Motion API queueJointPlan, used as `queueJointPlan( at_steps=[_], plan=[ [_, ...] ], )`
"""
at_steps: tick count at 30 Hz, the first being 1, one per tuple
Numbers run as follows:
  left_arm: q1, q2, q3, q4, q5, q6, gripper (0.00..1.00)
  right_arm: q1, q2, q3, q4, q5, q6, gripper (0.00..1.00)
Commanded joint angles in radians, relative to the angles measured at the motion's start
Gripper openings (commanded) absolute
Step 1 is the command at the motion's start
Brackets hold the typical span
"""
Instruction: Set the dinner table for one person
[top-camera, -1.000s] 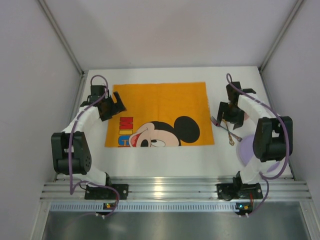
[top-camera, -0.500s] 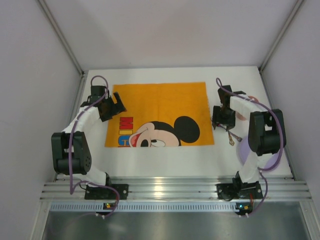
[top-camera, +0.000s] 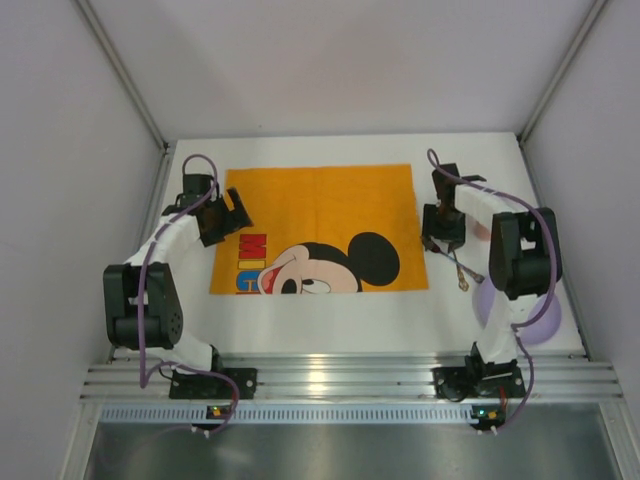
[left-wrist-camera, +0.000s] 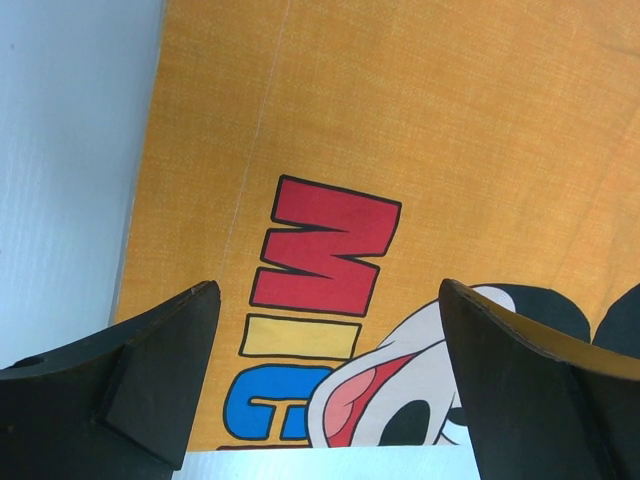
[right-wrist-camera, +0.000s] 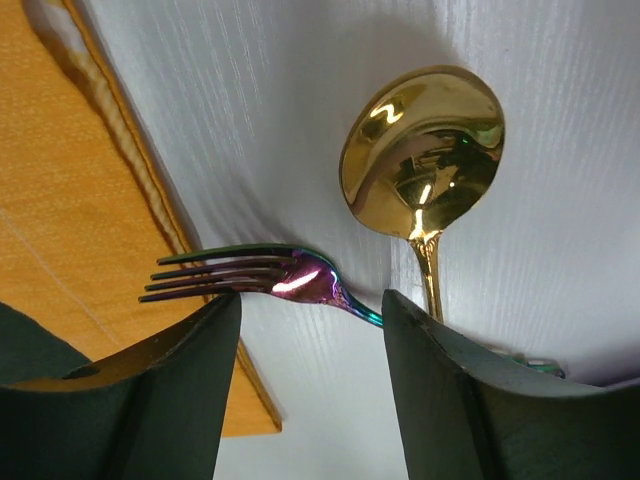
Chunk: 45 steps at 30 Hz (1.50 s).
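My right claw (right-wrist-camera: 312, 300) hangs low over the large plain white matte tabletop (top-camera: 330, 320). Its jaws are partway apart above an iridescent purple-green metal fork (right-wrist-camera: 300, 280), which lies just off the right edge of the orange cloth Mickey Mouse placemat (top-camera: 320, 200) with a shiny gold metal spoon (right-wrist-camera: 425, 160) close by; I cannot tell whether my fingertips touch the fork. My left claw (left-wrist-camera: 328, 290) stands wide with nothing between its jaws, over the placemat's left part. The tabletop spreads beneath everything, and at its near right a pale lavender round plate (top-camera: 490, 300) is partly hidden by my right arm.
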<state>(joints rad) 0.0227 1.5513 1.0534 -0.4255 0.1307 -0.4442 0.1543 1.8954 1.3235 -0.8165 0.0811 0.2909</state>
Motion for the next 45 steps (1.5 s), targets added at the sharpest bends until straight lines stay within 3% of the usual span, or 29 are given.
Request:
queueJointPlan(
  at_steps=[1, 7, 14, 22, 26, 28, 30, 35, 39, 41, 45],
  plan=[
    [-0.001, -0.036, -0.016, 0.028, -0.008, -0.01, 0.96, 0.002, 0.04, 0.016, 0.014, -0.015, -0.01, 0.59],
    [-0.001, -0.043, -0.016, 0.028, -0.023, -0.019, 0.96, 0.004, 0.018, -0.046, 0.028, -0.032, 0.001, 0.56],
    [-0.009, -0.051, -0.05, 0.056, -0.025, -0.073, 0.95, 0.016, -0.084, -0.167, 0.027, -0.018, 0.016, 0.4],
    [-0.02, -0.071, -0.059, 0.059, -0.029, -0.094, 0.94, 0.039, -0.145, -0.248, 0.014, -0.003, 0.039, 0.4],
    [-0.02, -0.094, -0.061, 0.039, -0.036, -0.088, 0.94, 0.051, -0.127, -0.248, 0.017, 0.006, 0.04, 0.28],
    [-0.02, -0.103, -0.064, 0.03, -0.037, -0.08, 0.94, 0.05, -0.102, -0.238, 0.019, 0.017, 0.042, 0.17],
    [-0.018, -0.117, -0.064, 0.013, -0.042, -0.068, 0.94, 0.053, -0.072, -0.219, 0.016, 0.026, 0.039, 0.0],
    [-0.02, -0.158, -0.072, -0.015, -0.055, -0.05, 0.94, 0.082, -0.035, -0.166, -0.013, 0.115, 0.047, 0.0],
    [-0.02, -0.189, -0.076, -0.027, -0.052, -0.039, 0.95, 0.119, -0.103, -0.071, -0.082, 0.167, 0.076, 0.0],
    [-0.018, -0.209, -0.082, -0.025, -0.031, -0.028, 0.96, 0.152, -0.127, 0.032, -0.137, 0.146, 0.089, 0.0],
    [-0.047, -0.24, -0.104, 0.059, 0.156, -0.001, 0.97, 0.232, -0.148, 0.201, -0.2, 0.011, 0.155, 0.0]
  ],
)
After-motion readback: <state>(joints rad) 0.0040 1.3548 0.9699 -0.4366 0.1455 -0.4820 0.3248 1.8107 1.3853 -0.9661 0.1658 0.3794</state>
